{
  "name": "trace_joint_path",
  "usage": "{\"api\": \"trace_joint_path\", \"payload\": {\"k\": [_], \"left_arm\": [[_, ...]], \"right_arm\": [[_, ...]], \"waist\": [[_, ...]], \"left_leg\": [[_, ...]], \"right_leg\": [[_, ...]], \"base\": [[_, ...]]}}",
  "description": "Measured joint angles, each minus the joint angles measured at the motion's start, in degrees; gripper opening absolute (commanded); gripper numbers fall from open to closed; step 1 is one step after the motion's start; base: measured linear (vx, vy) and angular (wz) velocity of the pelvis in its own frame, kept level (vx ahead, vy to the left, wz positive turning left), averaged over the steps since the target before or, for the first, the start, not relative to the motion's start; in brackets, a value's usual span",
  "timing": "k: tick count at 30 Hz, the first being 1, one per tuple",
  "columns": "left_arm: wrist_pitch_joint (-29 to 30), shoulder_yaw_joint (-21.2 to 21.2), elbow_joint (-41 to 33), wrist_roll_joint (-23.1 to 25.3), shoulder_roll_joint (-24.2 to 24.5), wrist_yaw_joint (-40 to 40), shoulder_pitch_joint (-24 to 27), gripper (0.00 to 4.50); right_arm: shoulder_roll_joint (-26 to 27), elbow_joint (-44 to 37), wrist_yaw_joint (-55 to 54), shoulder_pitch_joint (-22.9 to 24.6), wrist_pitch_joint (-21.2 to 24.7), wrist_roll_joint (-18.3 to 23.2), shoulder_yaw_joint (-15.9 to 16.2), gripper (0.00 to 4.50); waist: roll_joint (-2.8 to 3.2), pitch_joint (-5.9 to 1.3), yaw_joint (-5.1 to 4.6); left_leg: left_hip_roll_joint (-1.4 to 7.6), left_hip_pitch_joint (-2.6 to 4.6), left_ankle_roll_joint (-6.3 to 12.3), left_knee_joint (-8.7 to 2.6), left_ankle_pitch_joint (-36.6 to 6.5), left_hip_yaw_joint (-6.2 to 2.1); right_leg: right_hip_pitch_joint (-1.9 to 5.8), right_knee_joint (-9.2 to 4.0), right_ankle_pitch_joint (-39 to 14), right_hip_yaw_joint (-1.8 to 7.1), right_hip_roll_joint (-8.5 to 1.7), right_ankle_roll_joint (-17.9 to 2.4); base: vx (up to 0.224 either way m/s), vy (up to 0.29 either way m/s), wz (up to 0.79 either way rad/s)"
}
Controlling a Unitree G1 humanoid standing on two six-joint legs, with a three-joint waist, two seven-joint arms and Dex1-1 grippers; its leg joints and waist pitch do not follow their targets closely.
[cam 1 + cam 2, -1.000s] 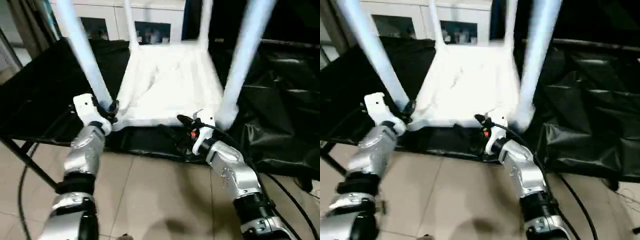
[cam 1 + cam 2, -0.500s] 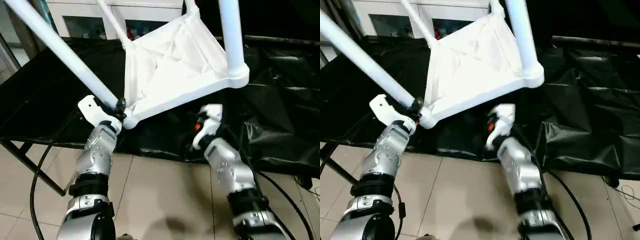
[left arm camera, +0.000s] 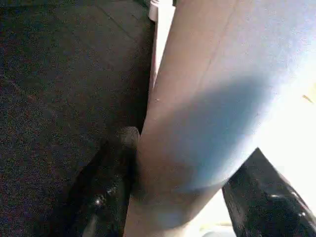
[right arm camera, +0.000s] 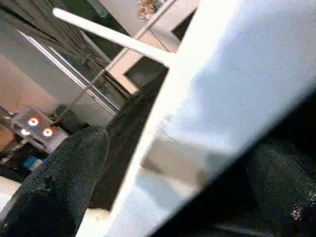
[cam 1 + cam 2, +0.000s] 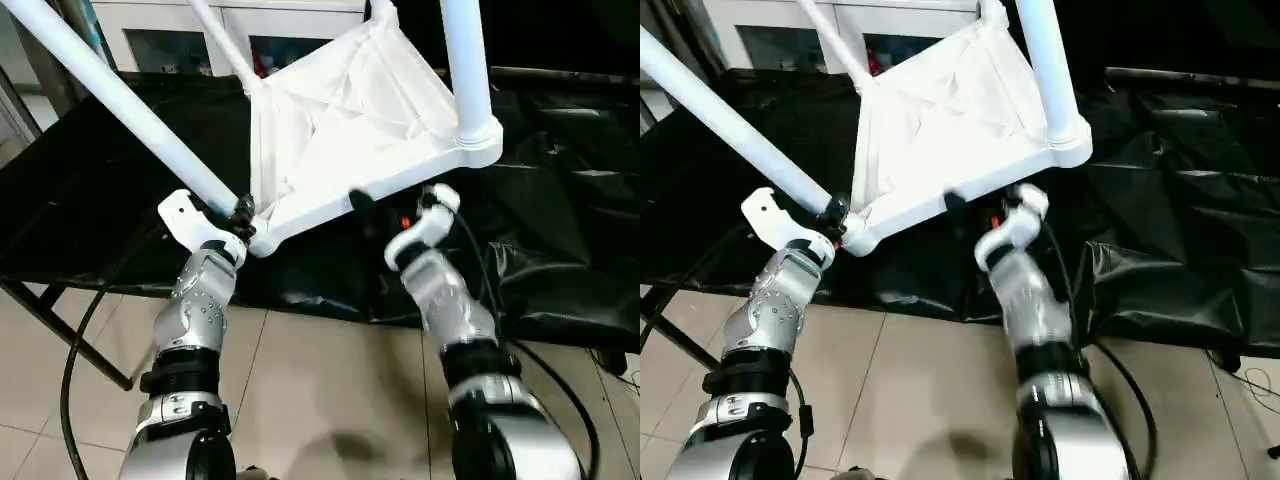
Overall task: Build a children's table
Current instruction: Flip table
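Observation:
The white children's table lies upside down and tilted on black cloth, its near right corner raised. All of its tube legs are fitted. My left gripper is shut on the near left leg just above its socket; in the left wrist view the leg sits between both black fingers. My right gripper is open, astride the near rim of the tabletop, left of the near right leg. One of its fingers stands well off the rim.
Black cloth covers the work surface and bunches into folds at the right. A white cabinet with glass fronts stands behind. Tiled floor lies below my forearms, with a cable and a black frame leg at the left.
The table has tipped from lying flat to tilted, near right corner up. My right gripper has risen from below the near edge to straddle the rim. My left gripper kept its hold.

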Motion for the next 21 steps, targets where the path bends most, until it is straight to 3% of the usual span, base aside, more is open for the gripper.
{"api": "trace_joint_path", "payload": {"k": [4,9,16,21], "left_arm": [[0.9,0.0,-1.0,-0.3,-0.2,0.0,0.3,2.27],[3.3,-0.6,-4.1,-0.5,-1.1,-0.2,1.7,2.27],[7.3,-1.8,-9.1,-1.3,-2.0,-0.7,4.5,2.27],[10.1,-2.6,-11.6,-2.3,-2.7,-0.8,5.9,2.27]], "right_arm": [[-0.1,4.5,0.2,-2.9,-1.5,0.8,-1.7,4.50],[-0.6,13.3,-3.2,-9.9,-3.2,3.4,-6.6,4.50],[-1.7,20.9,-3.7,-15.0,-4.2,5.7,-10.5,4.50],[-2.7,23.5,-4.2,-16.5,-5.1,5.8,-12.2,4.01]], "waist": [[0.00,0.00,-0.04],[0.02,-0.01,0.22],[0.03,-0.03,0.74],[0.02,-0.03,0.81]], "left_leg": [[0.00,-0.17,0.11,0.04,0.1,0.03],[0.02,-0.53,0.22,0.15,0.1,0.10],[0.06,-0.65,0.25,0.34,0.2,0.26],[0.09,-0.60,0.26,0.53,0.2,0.33]], "right_leg": [[-0.17,0.07,0.0,0.00,-0.02,0.0],[-0.65,0.30,0.0,0.01,-0.04,0.0],[-0.89,0.59,0.0,0.06,-0.12,-0.1],[-0.88,0.85,0.0,0.08,-0.16,-0.1]], "base": [[0.000,0.000,0.00],[0.000,0.000,0.00],[0.000,0.000,0.00],[0.000,0.000,0.00]]}}
